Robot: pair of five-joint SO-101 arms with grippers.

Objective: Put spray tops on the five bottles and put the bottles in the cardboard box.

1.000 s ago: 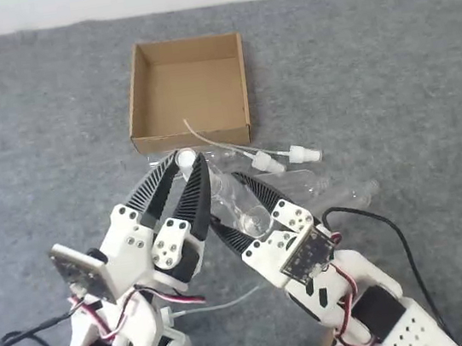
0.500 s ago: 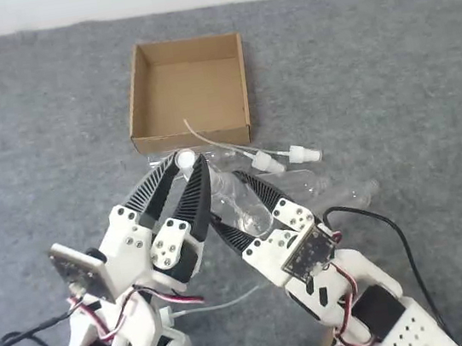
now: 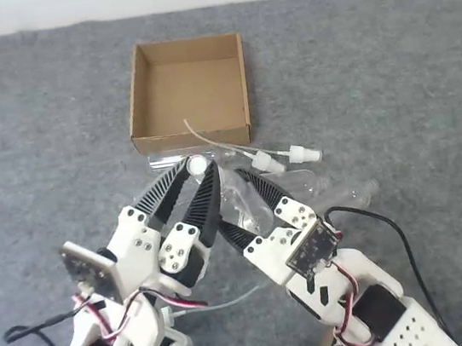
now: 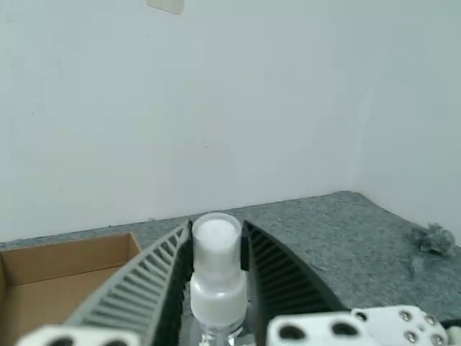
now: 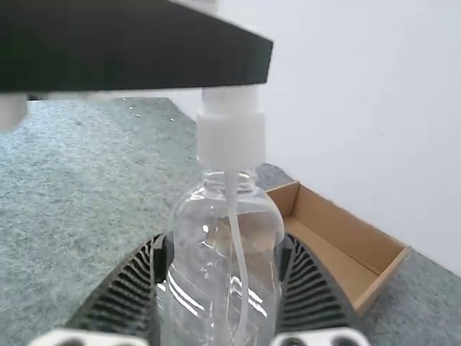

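**Operator:** Report the state of the left end effector.

**Technician:** The left end effector [image 4: 215, 229] is clamped on a white spray top [image 4: 215, 268], with one ribbed finger on each side of it.

**Operator:** And the right end effector?

**Technician:** The right end effector [image 5: 223, 249] grips a clear bottle [image 5: 220, 267] by its body. The bottle stands upright between both fingers.

**Operator:** How does the spray top sit in relation to the bottle?

**Technician:** The spray top rests on the bottle's neck. Its dip tube [image 5: 234, 238] hangs down inside the bottle. Whether the thread is fully tightened cannot be determined.

**Operator:** Where is the assembly?

**Technician:** It is held above the grey counter [image 3: 406, 71], between the two arms and just in front of the cardboard box [image 3: 191, 134]. The box stands open-topped with its brown floor showing.

**Operator:** What other task items are there?

**Technician:** Two loose spray tops [image 3: 266, 163] lie on the counter near the box's front wall, on the right arm's side, with their thin tubes trailing toward the box. Spare bottles [image 3: 318, 182] lie on their sides just beside them.
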